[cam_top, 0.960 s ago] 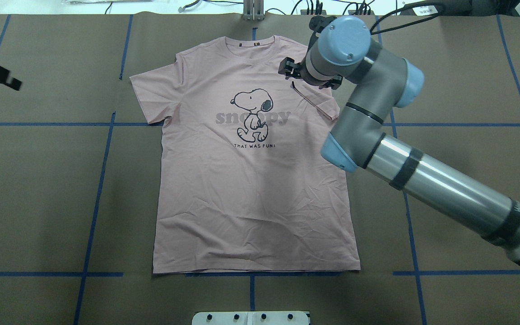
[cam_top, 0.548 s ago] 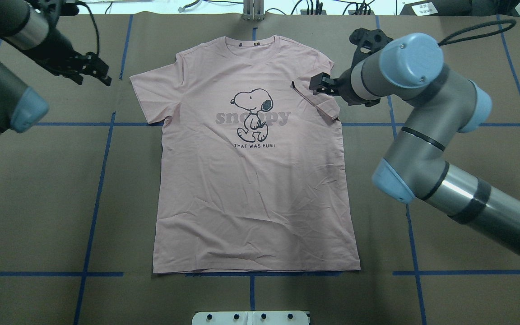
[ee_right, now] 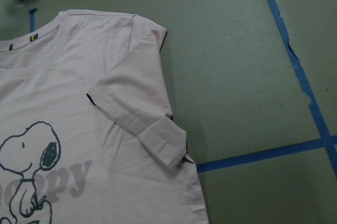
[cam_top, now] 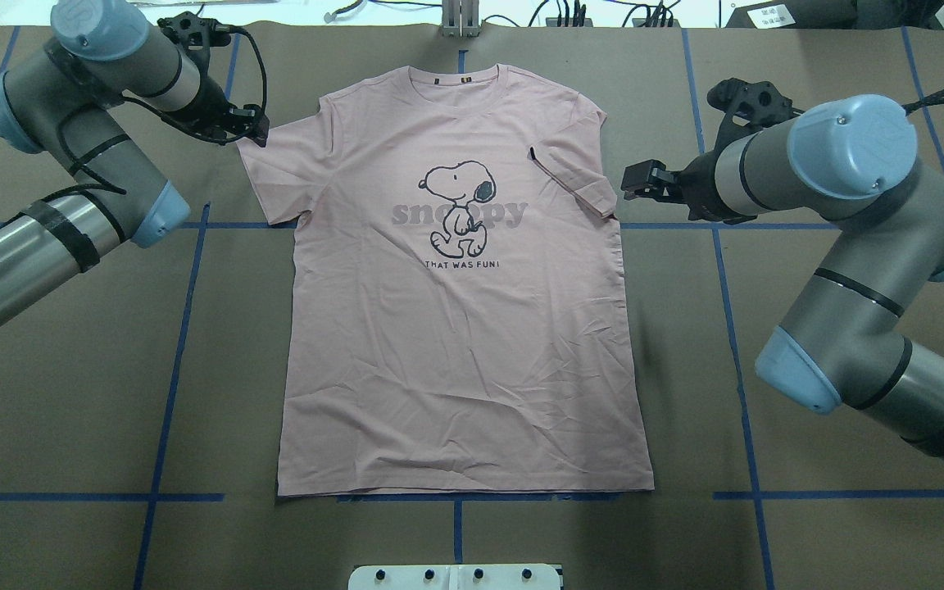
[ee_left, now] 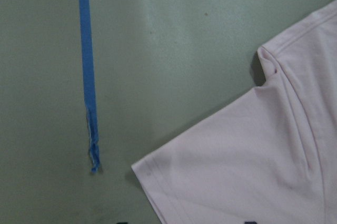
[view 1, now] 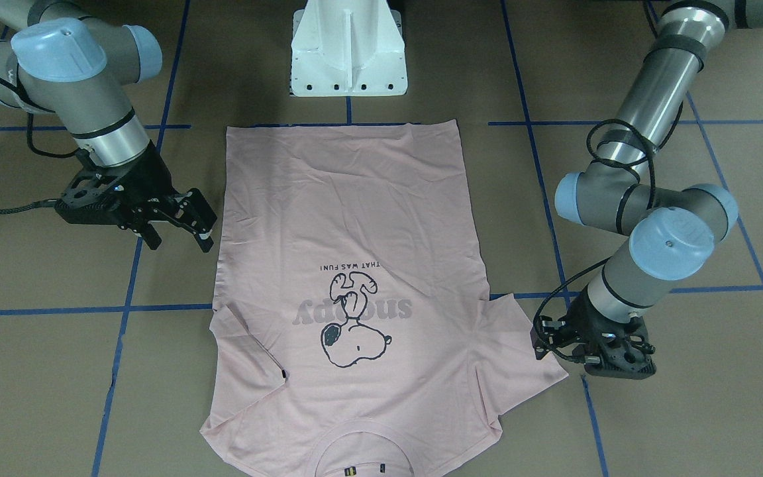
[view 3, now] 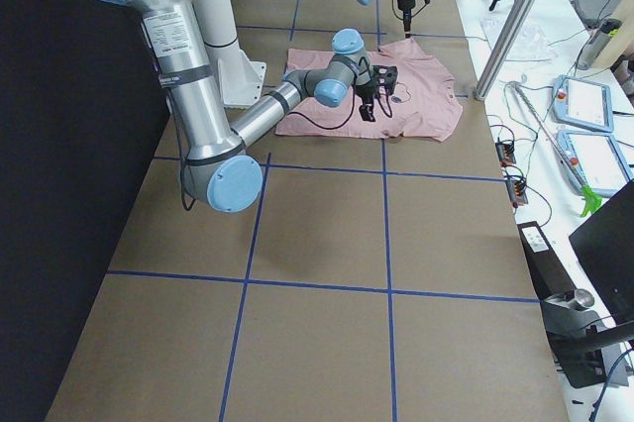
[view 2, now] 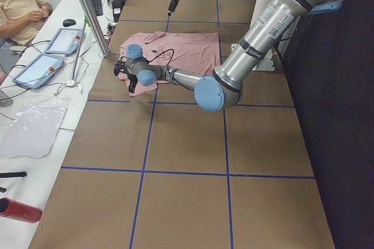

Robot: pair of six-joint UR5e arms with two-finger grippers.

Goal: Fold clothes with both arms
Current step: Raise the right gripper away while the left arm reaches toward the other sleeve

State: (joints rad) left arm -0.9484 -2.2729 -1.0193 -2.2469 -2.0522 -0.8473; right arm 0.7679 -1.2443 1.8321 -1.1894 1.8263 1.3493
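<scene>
Right claw (cam_top: 634, 182) hangs with its two fingers spread and nothing between them, just beside the pale pink T-shirt (cam_top: 464, 352) on the robot's right, clear of the cloth. Left claw (cam_top: 252, 131) sits farther out, at the outer corner of the left-side sleeve (cam_top: 271, 176). Its wrist camera catches two dark fingertips set apart at the bottom edge of the view, so it reads as open. Whether it touches the fabric cannot be told.

Nearest the robot, the white pedestal (cam_top: 456, 576) stands on the bench (cam_top: 70, 393). Just past it the T-shirt lies flat and front up, its lightly creased body ending in a straight hem (cam_top: 464, 490) that runs along a blue tape line (cam_top: 87, 497). Farther on comes the Snoopy print (cam_top: 460, 205) over grey "snoopy" lettering, with "THAT WAS FUN!" beneath. Level with it, the right-side sleeve (cam_top: 583, 184) is folded inward onto the chest, a small black tag (cam_top: 532, 152) at its tip, while the left-side sleeve lies spread out flat. The ribbed collar (cam_top: 460, 78) is the farthest part, pointing away from the robot, near the bench's far edge where cables (cam_top: 570, 12) lie.
</scene>
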